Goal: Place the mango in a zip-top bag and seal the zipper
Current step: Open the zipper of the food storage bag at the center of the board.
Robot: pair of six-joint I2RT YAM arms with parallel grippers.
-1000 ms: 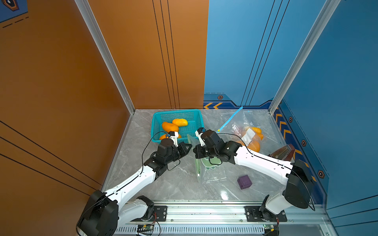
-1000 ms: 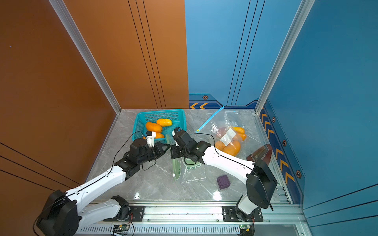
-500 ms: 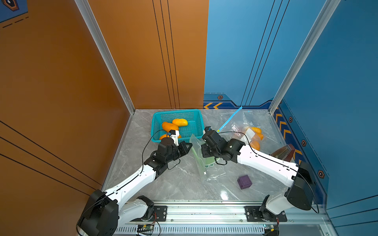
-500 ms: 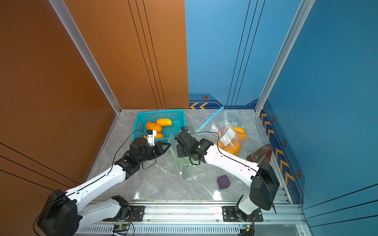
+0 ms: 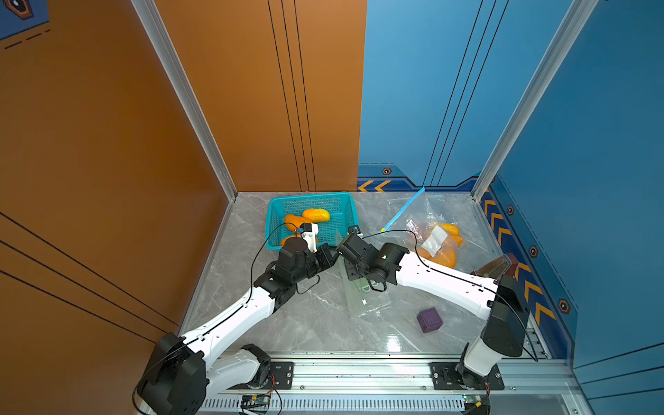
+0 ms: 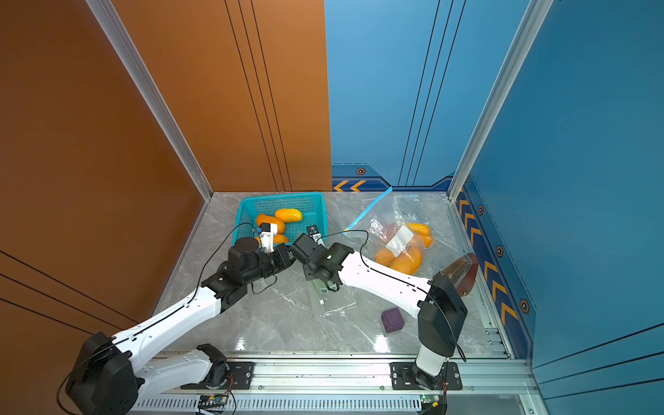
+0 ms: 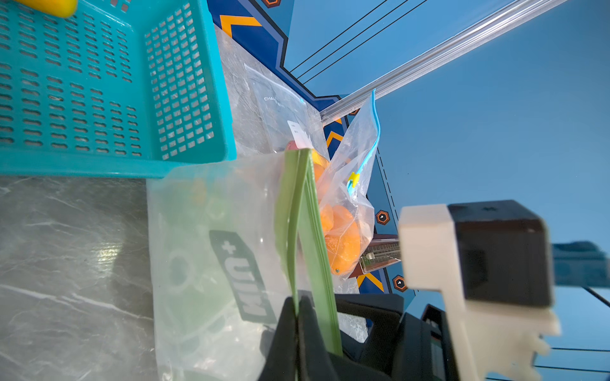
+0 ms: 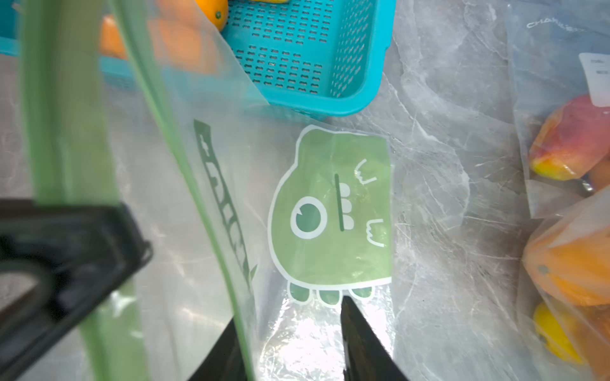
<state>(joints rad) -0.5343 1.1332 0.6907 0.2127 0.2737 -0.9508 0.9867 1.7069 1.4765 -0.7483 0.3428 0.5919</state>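
A clear zip-top bag (image 5: 361, 293) with a green zipper strip and a green dinosaur print (image 8: 333, 211) lies mid-table, its mouth lifted. My left gripper (image 7: 298, 298) is shut on one lip of the green zipper strip (image 7: 293, 214). My right gripper (image 8: 290, 313) stands open just beside it. The bag's other thin green lip (image 8: 211, 211) runs down close to one of the right gripper's fingers. Mangoes (image 5: 316, 215) lie in the teal basket (image 5: 309, 197) behind both grippers. Through the bag film I see mangoes.
At the right lies a second clear bag (image 5: 436, 244) with a blue zipper, holding several mangoes. A purple cube (image 5: 429, 319) sits near the front right, and a brown box (image 5: 494, 267) leans by the right wall. The basket's corner (image 8: 346, 105) is close to the bag.
My right gripper has gone from shut to open and let the bag's lip go. My left gripper keeps its hold on the green strip and has hardly moved.
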